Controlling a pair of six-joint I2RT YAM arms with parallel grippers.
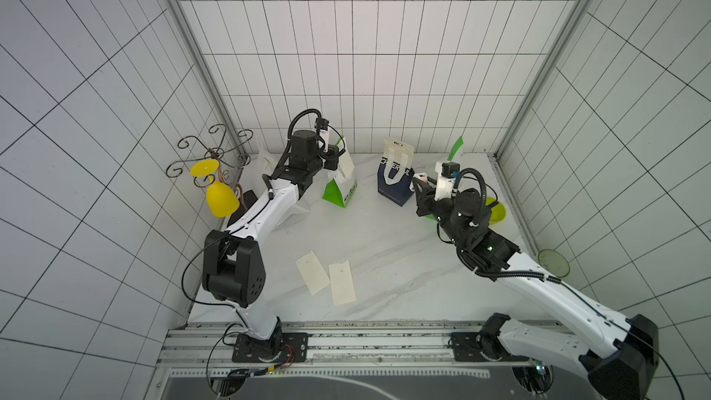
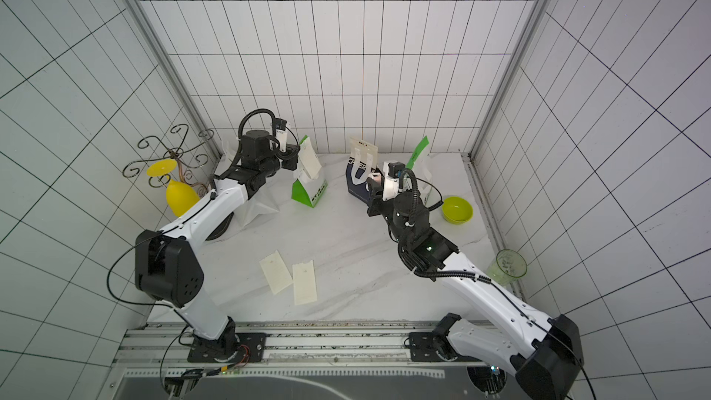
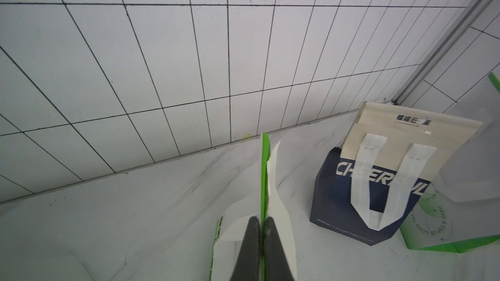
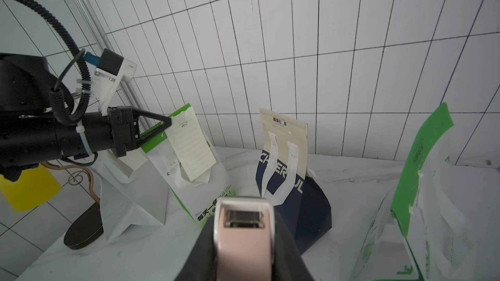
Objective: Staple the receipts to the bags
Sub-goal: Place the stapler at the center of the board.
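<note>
Receipt (image 4: 190, 152) and bag (image 4: 189, 193) clamped by left gripper (image 3: 262, 221); stapler (image 4: 243, 244) clamped by right gripper (image 4: 244, 225); misalignment risked if paper slips.

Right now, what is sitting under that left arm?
A plain white bag sits under the left arm, with a dark round base beside it. In both top views the arm covers the bag's middle and most of the base.

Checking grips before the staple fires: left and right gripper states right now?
Left gripper: shut on the white-and-green bag at its top edge, where a receipt hangs.
Right gripper: closed on the pink stapler.
</note>
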